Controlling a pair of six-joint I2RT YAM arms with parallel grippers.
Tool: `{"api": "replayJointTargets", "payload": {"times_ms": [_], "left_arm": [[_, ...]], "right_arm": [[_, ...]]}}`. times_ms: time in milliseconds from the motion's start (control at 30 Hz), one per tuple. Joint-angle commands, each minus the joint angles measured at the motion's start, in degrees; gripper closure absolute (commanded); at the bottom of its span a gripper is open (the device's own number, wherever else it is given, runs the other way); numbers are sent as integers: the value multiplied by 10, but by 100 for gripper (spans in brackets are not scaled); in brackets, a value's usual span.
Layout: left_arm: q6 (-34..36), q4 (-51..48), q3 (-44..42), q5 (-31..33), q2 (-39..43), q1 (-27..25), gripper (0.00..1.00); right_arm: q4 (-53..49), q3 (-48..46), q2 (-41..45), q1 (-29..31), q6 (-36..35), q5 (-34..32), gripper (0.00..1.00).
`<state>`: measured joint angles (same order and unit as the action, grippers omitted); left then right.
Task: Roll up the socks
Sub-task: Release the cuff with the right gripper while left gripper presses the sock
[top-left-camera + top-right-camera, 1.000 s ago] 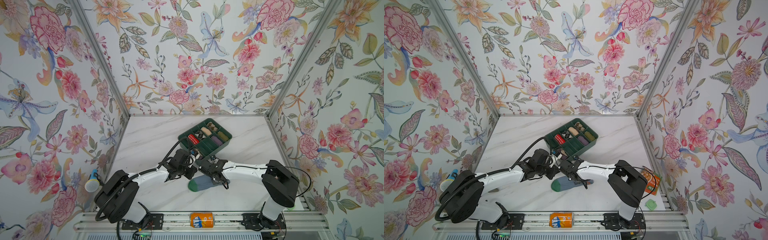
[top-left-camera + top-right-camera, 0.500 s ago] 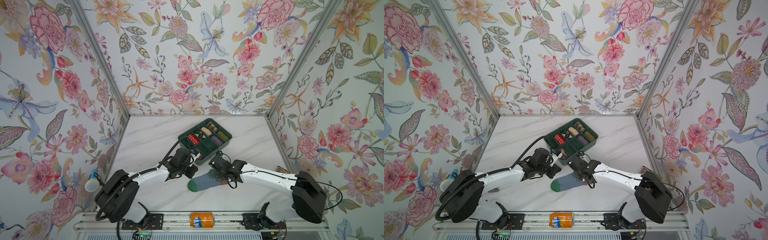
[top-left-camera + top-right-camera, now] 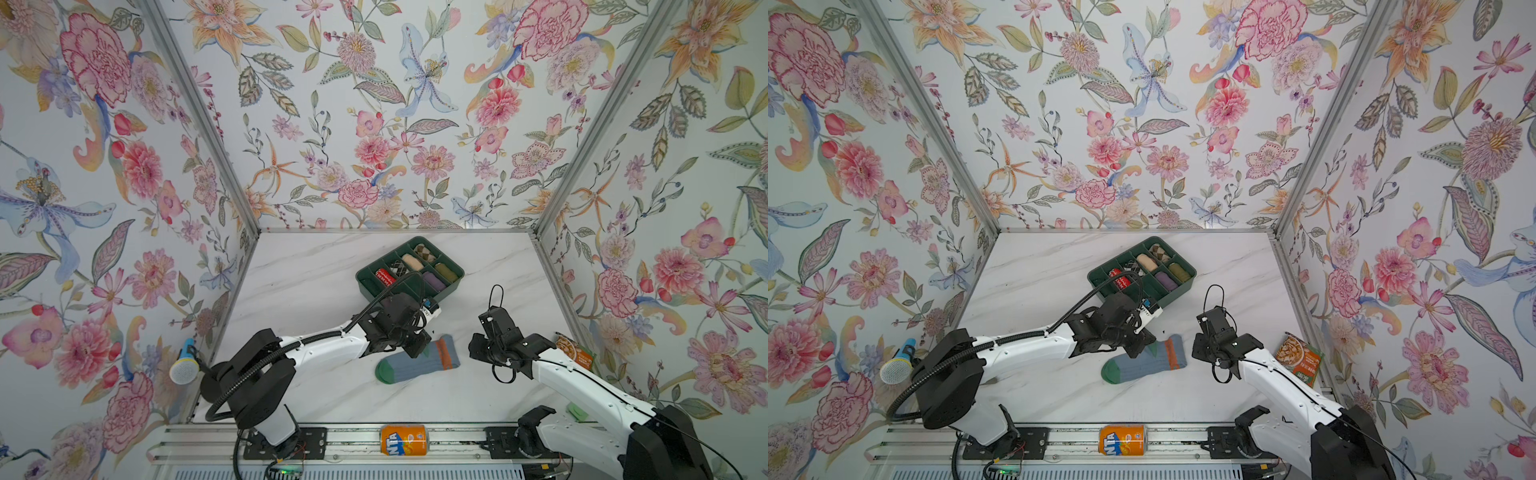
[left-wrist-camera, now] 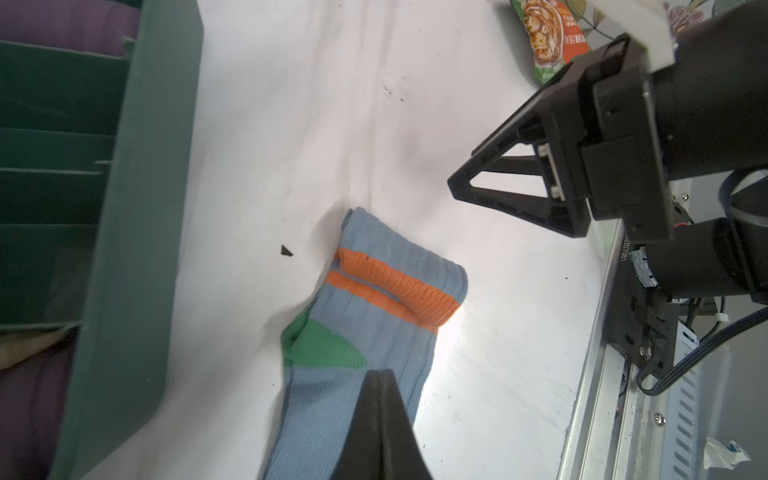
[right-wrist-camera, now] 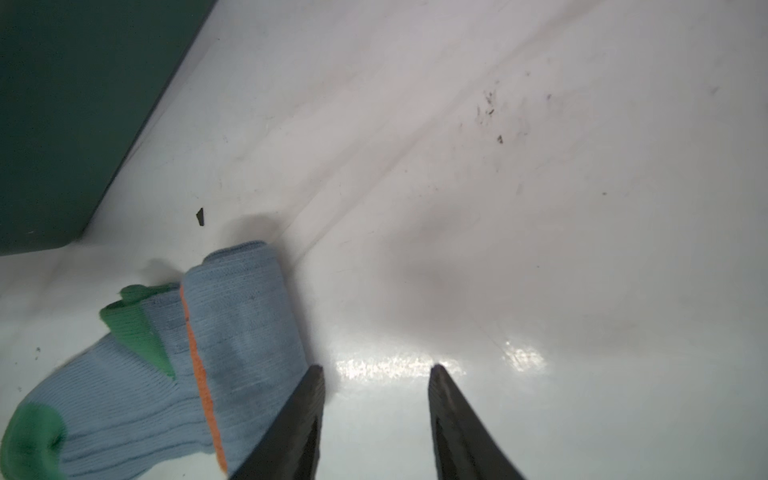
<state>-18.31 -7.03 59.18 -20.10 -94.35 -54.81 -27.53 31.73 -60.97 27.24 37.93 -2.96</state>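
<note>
Socks (image 3: 415, 365) are lying on floral-walled marble tabletop (image 3: 311, 282), under the clenched left gripper (image 4: 376, 374). Right gripper (image 5: 376, 368) is hanging alongside, jaws apart.

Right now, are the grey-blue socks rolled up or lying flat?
Not rolled: the socks lie stretched out on the table, toe showing, with only the striped end folded back once.

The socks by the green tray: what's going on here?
The grey-blue socks lie on the marble table, cuff end folded over, not rolled yet. The left gripper, fingers shut, rests on them by the green heel. The right gripper hovers open beside the folded end, touching nothing.
</note>
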Motion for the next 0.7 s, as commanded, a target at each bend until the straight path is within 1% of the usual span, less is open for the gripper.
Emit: {"api": "replayJointTargets", "payload": {"times_ms": [0,67,200,400,667], "left_arm": [[-3,-44,33,16,-29,-23,91],[-10,-49,44,16,-44,-34,88],[-38,-34,53,1,-63,-48,88],[-70,-8,63,-3,-81,-49,84],[-110,1,93,-13,-131,-48,84]], "right_arm": [[32,-12,9,-13,0,44,54],[42,-19,9,-20,-1,52,54],[60,-31,6,-27,-3,68,54],[88,-51,6,-34,-3,87,54],[104,-64,2,-41,-5,94,54]]}}
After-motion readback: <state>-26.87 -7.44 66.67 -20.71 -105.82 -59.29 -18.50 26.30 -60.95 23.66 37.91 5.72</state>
